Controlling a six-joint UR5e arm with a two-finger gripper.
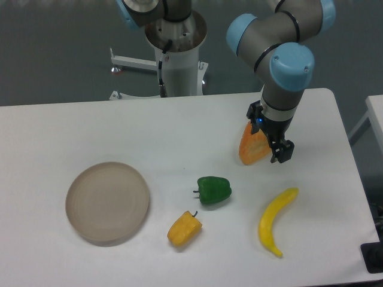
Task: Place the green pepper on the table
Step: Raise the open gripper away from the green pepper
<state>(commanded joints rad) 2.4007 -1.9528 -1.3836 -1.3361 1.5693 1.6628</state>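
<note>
Green pepper (213,190) already sits on my tabletop (119,134), but my claw (270,145), wide open, hovers beside the orange wedge (252,147) and might knock it.

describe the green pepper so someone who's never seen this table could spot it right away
On the white table, look right of the round beige plate, near the middle front. The green pepper lies there, just above and right of the yellow-orange pepper. It is the only dark green thing, glossy and lobed, with a short stem pointing left.
</note>
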